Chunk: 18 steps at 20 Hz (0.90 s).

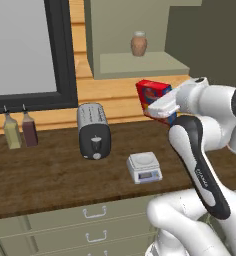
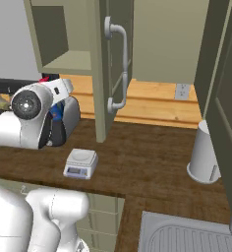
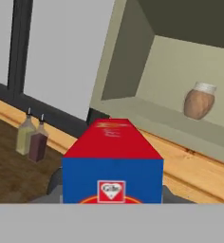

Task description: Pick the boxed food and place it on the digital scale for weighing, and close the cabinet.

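Observation:
The boxed food, a red carton with a blue side, hangs in the air above the counter, and my gripper is shut on it from the right. In the hand view the boxed food stands close in front, red top and blue face, hiding the fingertips. The digital scale sits on the wooden counter below and slightly left of the carton, with nothing on its platform; it also appears as the digital scale. The cabinet stands open, its door swung out with the bar handle facing me.
A brown jar stands on the cabinet shelf. A silver toaster is left of the scale. Two bottles stand at the far left under the window. Drawers run below the counter. A white canister and a sink lie to the right.

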{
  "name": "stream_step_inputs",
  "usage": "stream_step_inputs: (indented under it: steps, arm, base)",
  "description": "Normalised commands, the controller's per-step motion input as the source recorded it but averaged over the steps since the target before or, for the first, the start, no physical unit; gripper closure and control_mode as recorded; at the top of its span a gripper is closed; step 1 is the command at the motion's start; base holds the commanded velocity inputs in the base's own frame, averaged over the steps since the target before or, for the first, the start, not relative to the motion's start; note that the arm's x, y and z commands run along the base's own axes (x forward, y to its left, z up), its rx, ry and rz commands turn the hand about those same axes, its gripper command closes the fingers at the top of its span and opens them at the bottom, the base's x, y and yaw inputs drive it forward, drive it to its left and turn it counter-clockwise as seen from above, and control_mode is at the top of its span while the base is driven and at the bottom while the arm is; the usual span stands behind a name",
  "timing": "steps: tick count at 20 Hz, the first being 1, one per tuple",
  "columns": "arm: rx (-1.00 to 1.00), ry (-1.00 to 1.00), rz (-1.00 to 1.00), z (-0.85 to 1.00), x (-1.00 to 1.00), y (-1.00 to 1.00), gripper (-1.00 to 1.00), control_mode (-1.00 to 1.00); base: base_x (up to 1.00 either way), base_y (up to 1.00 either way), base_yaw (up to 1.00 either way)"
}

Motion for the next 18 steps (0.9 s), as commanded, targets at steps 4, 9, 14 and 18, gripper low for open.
stream_step_inputs:
  steps: [4, 9, 14, 18]
  arm:
    - [0.00, 0.02, 0.13, -0.82, 0.08, 0.29, 1.00, -1.00]
    - [0.00, 0.14, 0.18, -0.41, 0.23, 0.06, 1.00, -1.00]
    - [0.00, 0.13, 0.14, -0.48, 0.30, 0.02, 1.00, -1.00]
    - [0.00, 0.01, 0.15, -0.61, 0.36, 0.10, 1.00, -1.00]
  base:
    - [0.00, 0.00, 0.00]
    - [0.00, 0.00, 0.00]
    - [0.00, 0.00, 0.00]
    - [0.00, 0.00, 0.00]
